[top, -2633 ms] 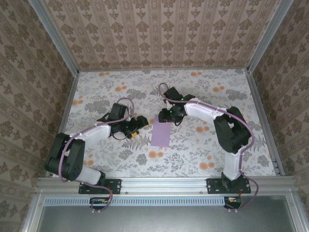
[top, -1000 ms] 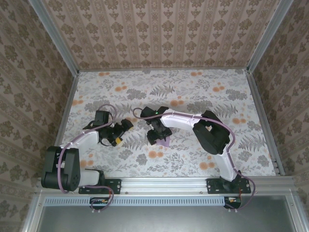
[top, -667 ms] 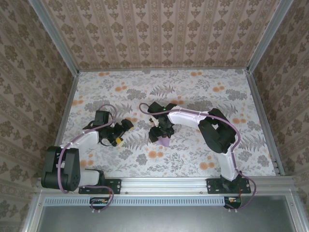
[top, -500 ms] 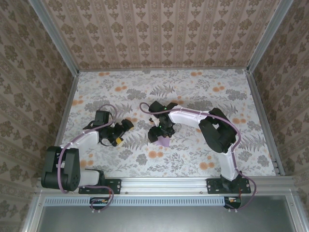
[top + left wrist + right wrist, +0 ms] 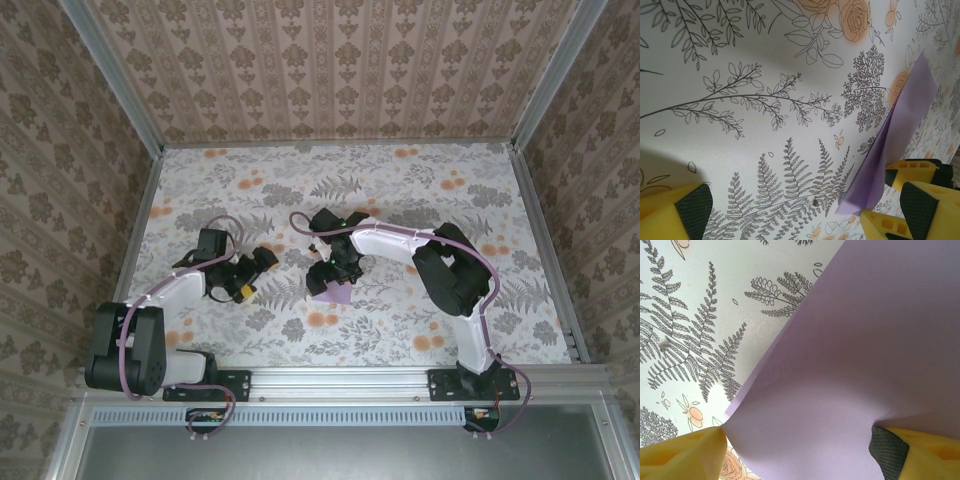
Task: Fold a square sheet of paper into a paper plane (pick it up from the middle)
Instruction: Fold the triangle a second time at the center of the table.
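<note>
The square sheet of paper (image 5: 338, 294) is lavender and sits at the table's middle, mostly under my right gripper (image 5: 325, 276). In the right wrist view the paper (image 5: 855, 355) bows up between my right gripper's (image 5: 795, 455) wide-apart yellow fingers, its edge by the left one only. My left gripper (image 5: 255, 272) hovers just left of it, open and holding nothing. In the left wrist view the paper (image 5: 907, 120) stands tilted off the table at the right, past my left gripper (image 5: 800, 215). No paper plane shape is visible.
The floral tabletop (image 5: 400, 200) stretches behind and to both sides. Patterned walls and metal rails (image 5: 548, 250) close in the left, right and far edges. The two arms reach toward each other near the middle.
The paper lay flat earlier. My right gripper has come down over it and spread its jaws wider, and less paper now shows below it. The left arm pulled back left, then stayed still.
</note>
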Action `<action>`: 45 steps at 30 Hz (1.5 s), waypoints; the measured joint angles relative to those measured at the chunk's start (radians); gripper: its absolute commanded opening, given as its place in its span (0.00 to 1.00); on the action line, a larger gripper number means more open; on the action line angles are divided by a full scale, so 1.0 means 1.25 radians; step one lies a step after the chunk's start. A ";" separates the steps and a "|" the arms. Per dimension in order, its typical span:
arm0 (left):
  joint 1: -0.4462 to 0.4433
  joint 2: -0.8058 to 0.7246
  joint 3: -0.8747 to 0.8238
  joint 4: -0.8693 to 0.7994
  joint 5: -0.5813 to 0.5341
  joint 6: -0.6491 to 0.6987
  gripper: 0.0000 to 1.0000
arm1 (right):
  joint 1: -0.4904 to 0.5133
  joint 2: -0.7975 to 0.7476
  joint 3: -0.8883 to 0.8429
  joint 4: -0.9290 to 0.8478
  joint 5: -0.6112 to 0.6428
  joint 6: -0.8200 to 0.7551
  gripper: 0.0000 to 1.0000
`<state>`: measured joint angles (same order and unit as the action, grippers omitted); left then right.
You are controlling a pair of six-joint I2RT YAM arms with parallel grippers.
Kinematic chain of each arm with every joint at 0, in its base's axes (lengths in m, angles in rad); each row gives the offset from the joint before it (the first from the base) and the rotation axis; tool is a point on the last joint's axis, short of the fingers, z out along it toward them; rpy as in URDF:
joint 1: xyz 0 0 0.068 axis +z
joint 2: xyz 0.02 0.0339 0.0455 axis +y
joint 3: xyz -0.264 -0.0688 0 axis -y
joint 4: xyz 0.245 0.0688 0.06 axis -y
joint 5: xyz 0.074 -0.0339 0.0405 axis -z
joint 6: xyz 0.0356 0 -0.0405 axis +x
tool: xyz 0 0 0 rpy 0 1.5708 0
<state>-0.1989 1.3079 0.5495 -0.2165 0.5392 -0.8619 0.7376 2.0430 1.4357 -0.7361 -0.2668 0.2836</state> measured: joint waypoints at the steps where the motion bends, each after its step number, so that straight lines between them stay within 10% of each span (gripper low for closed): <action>1: -0.002 0.000 0.000 0.000 0.000 0.001 1.00 | -0.001 0.000 0.000 0.000 -0.001 0.000 0.81; 12: -0.012 0.000 0.000 0.009 0.012 0.003 0.96 | -0.012 0.004 -0.001 0.000 0.001 0.020 0.67; 30: -0.214 0.183 0.073 0.187 0.127 -0.005 0.16 | -0.086 -0.030 -0.088 0.096 -0.156 0.011 0.62; 45: -0.286 0.328 0.105 0.255 0.133 -0.029 0.00 | -0.115 -0.047 -0.129 0.149 -0.238 0.005 0.71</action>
<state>-0.5568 1.7176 0.6807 0.1024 0.7052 -0.8982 0.5938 1.9839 1.2739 -0.5495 -0.5640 0.2905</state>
